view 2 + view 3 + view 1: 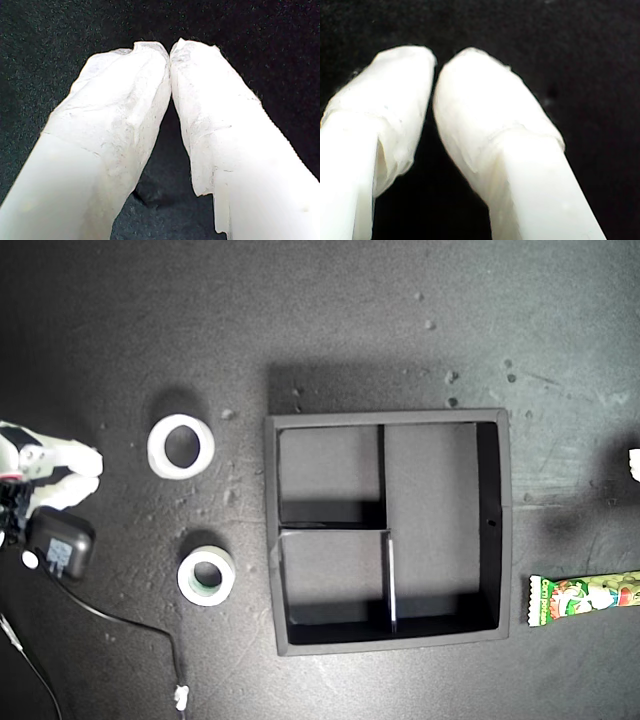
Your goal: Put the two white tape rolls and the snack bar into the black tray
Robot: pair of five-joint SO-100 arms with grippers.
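Exterior view: black tray (pixel 390 418) sitting mid-table with all three compartments bare, so nothing done yet. Both tape rolls off to that view's left of the tray, the wider all-white roll (pixel 181 446) farther up, the smaller roll with the greenish core (pixel 207 577) lower down, well apart from each other and lying flat, holes up. Snack bar (pixel 585 599) way over at that view's right edge, long axis running across the view, one crimped end pointing at the tray.

An arm (pixel 45 472) parked at the exterior view's left edge, just beside the rolls, so looks like the handier one for those; only a sliver of white at the right edge, near the bar. Can't say which arm is first or second, wrist views show only dark table.

My first gripper (pixel 170 50): tips touching, nothing between. My second gripper (pixel 434 67): tips pretty much together, also holding nothing.
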